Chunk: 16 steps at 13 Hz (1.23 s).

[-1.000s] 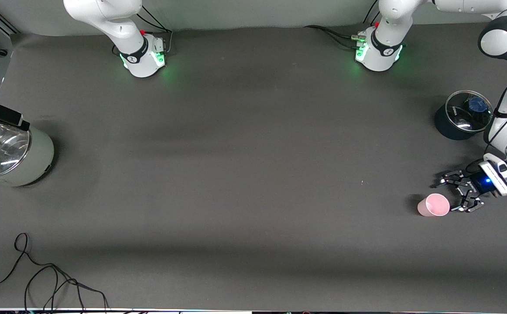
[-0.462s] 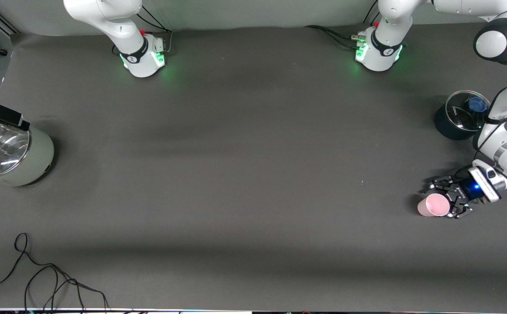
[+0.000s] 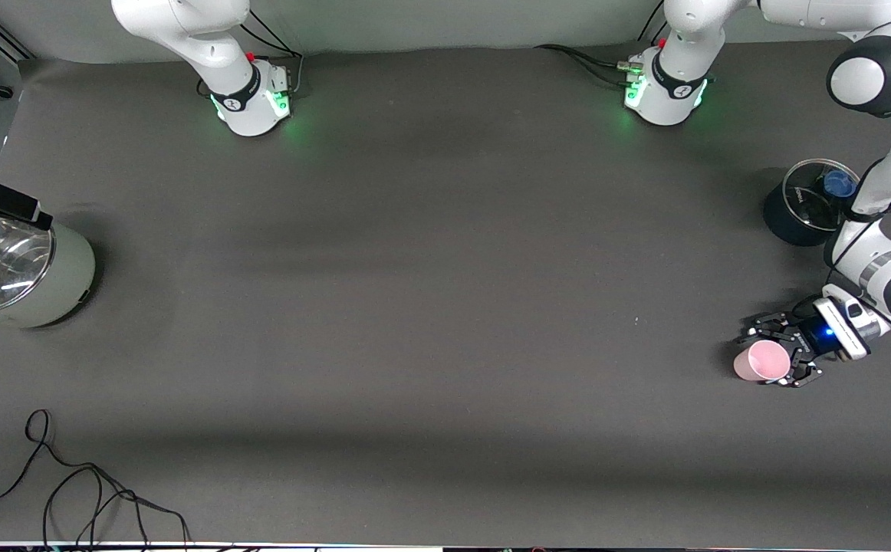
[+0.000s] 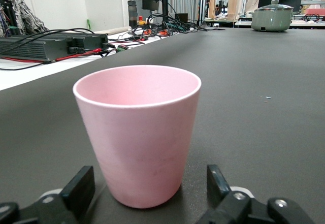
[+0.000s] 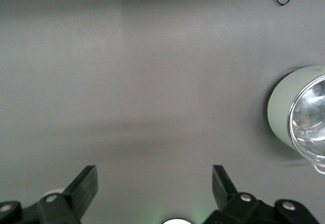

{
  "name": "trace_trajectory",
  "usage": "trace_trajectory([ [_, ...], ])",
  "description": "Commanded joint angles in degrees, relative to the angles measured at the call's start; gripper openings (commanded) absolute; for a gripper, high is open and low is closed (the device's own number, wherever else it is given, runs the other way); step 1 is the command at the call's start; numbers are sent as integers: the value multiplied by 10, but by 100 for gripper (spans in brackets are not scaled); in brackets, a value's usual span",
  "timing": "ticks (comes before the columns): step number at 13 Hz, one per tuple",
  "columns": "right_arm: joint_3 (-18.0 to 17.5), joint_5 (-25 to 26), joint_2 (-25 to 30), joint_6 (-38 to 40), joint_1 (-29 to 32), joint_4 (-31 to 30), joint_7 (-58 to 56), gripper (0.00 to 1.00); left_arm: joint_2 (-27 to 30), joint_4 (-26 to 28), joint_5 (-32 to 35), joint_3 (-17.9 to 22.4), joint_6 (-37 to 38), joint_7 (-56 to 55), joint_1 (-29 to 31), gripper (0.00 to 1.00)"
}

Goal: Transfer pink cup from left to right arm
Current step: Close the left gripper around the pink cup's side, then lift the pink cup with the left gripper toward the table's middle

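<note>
At the left edge of the front picture, midway down, a sage-green pot with a glass lid [image 3: 12,272] stood on the dark grey table [image 3: 430,307], and a loose black cable [image 3: 70,491] lay coiled in the lower left corner. The right arm's base [image 3: 250,96] sat at the upper left; that arm waited, its right pincer [image 5: 152,196] partly in the front picture at the left edge and seen from its own wrist camera with fingers spread wide, holding nothing, high over the table with the green pot at that picture's right edge. The left arm's base [image 3: 664,92] stood at the upper right. Toward the right edge, a dark round pot with a clear lid [image 3: 810,203] sat above the middle. In the lower right part of the front picture, the small pale-pink tapered cup [image 3: 761,361] stood upright on the table. The left pincer [image 3: 775,356], black and open-framed, was low at the table with the cup between its parted fingers [image 4: 78,191]; one finger lay on each side of the cup's base, and a narrow gap showed at each in the left wrist picture.
</note>
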<state>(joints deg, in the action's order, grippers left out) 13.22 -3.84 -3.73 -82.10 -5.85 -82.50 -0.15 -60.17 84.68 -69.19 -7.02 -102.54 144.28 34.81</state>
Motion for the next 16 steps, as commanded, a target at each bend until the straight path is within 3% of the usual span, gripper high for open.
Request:
trace_trajectory([
  [1, 2, 6, -1, 6, -3, 6, 3, 100, -1, -6, -8, 3, -5, 10, -5, 72],
  [3, 2, 6, -1, 6, -3, 6, 3, 100, -1, -5, -10, 3, -6, 9, -5, 57],
  [5, 2, 6, -1, 6, -3, 6, 3, 100, -1, -4, -13, -9, -12, 9, -5, 54],
  [8, 2, 6, -1, 6, -3, 6, 3, 100, 2, -3, -24, -12, -18, 6, -5, 39],
  [11, 2, 6, -1, 5, -3, 6, 3, 100, 20, -6, -24, -20, -19, -35, -15, 34],
  [13, 2, 6, -1, 6, -3, 6, 3, 100, 43, -1, -23, -47, -42, -74, -19, 33],
  [16, 2, 6, -1, 5, -3, 6, 3, 100, 93, 40, -24, -122, -134, -106, -14, 28],
])
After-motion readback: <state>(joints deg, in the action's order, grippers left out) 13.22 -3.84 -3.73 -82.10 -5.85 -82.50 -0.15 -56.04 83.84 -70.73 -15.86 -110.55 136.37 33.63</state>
